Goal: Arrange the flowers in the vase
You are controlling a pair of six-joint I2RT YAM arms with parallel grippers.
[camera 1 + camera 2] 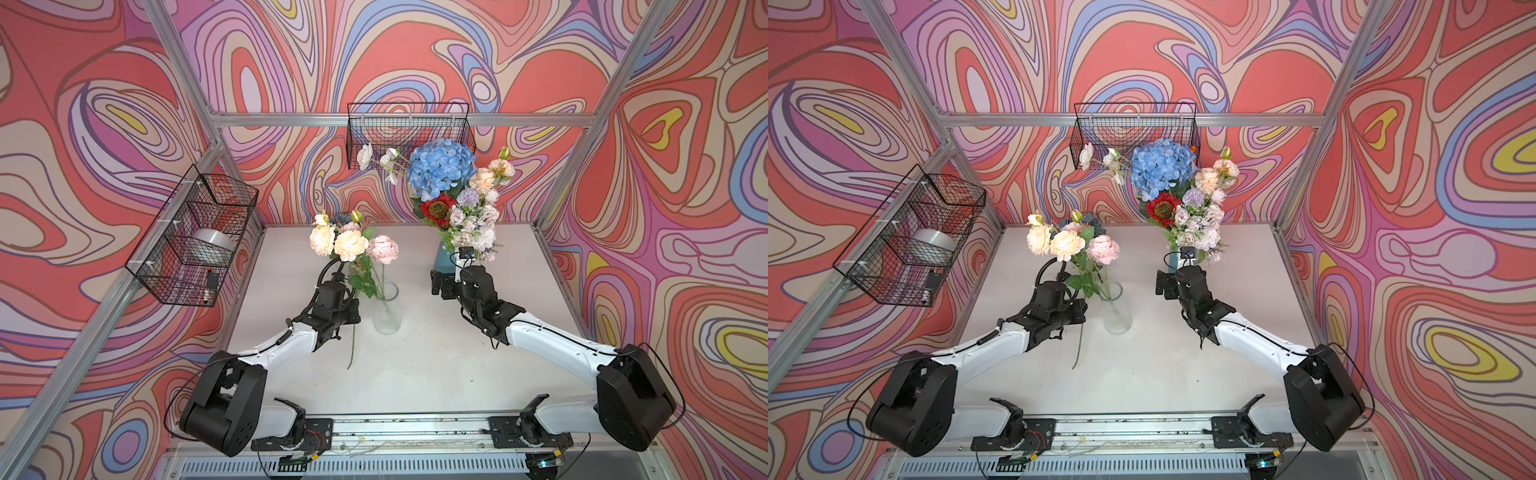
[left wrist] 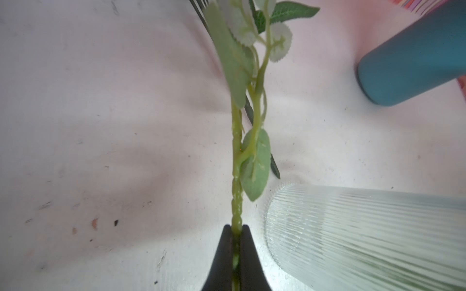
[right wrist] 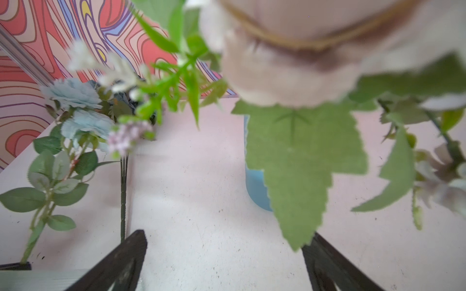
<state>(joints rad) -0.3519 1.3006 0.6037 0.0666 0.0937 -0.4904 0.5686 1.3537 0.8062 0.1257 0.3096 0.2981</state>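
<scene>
The left fingers (image 2: 223,259) are clenched on the green stem (image 2: 236,176) of a light blue rose spray (image 1: 345,244), just beside the rim of the ribbed glass vase (image 1: 387,309), which holds a pink peony (image 1: 382,248). The right fingers (image 3: 126,259) stand released near the blue vase (image 1: 441,259), under its crowded bouquet (image 1: 440,170). Open table (image 1: 415,374) spreads between the two vases and toward the near edge.
</scene>
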